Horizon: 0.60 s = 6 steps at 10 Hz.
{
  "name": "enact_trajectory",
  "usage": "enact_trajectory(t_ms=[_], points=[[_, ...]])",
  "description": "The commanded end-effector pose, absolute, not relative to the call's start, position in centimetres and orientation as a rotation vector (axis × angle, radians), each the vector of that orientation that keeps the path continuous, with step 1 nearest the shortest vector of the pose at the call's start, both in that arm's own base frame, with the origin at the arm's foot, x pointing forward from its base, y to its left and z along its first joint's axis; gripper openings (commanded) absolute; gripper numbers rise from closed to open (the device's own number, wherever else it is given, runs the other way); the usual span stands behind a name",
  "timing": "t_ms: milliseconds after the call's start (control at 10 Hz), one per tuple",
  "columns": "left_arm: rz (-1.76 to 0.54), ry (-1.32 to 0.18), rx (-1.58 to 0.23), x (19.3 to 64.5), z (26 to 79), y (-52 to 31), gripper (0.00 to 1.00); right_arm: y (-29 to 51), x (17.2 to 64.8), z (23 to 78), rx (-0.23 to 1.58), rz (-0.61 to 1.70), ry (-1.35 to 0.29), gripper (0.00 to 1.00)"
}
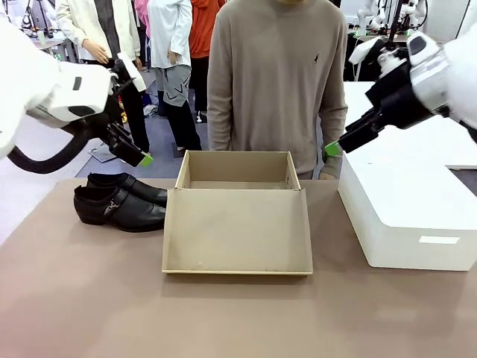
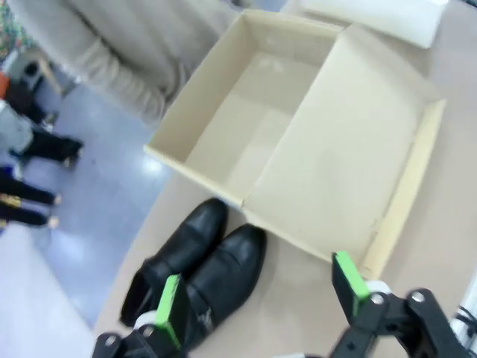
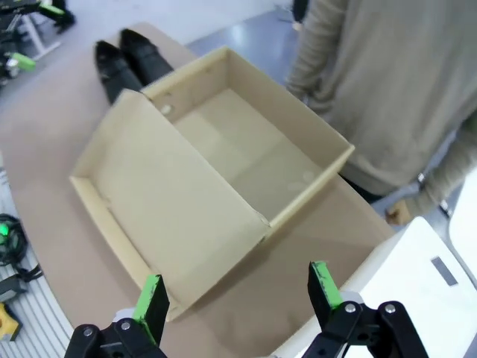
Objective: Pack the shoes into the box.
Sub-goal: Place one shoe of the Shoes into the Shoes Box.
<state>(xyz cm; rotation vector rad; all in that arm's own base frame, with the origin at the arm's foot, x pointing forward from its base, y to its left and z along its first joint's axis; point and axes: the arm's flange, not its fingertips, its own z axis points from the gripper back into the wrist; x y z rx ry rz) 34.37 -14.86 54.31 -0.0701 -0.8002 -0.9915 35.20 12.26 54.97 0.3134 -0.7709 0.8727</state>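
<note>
We are looking at two glossy white arms — the left arm (image 1: 45,89) is carrying a thick black cable (image 1: 45,160) loop, the right arm (image 1: 455,74) a black wrist block (image 1: 395,101). The left gripper (image 2: 261,287) and right gripper (image 3: 237,289) are showing black linkages, silver screws (image 2: 412,297) and bright green pads (image 2: 170,302). The person (image 1: 276,82) is wearing a beige knit sweater (image 1: 261,112) bearing a small dark chest emblem (image 1: 317,58).

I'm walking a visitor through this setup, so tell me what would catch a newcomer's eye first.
The open tan box sits empty mid-table, its lid flap flat toward the robot. Glossy black shoes stand side by side at its left. The left end effector hangs open above them, the right end effector open near a white block.
</note>
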Motion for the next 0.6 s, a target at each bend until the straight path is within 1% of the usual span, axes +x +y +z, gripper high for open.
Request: enact_trajectory(t_ms=[0, 200, 500], points=[[-1.092, -0.798, -0.201, 34.7, 54.3, -12.3, 1.00, 10.7, 34.5, 54.1, 0.419, 0.968, -0.794, 1.00], [-1.146, -0.819, -0.325, 35.1, 54.2, -11.1, 1.00, 10.2, 33.9, 54.5, 0.495, 1.036, -0.819, 1.00], [-1.146, -0.819, -0.361, 35.7, 53.3, -10.6, 1.00, 9.9, 33.6, 54.6, 0.551, 1.069, -0.843, 1.00]])
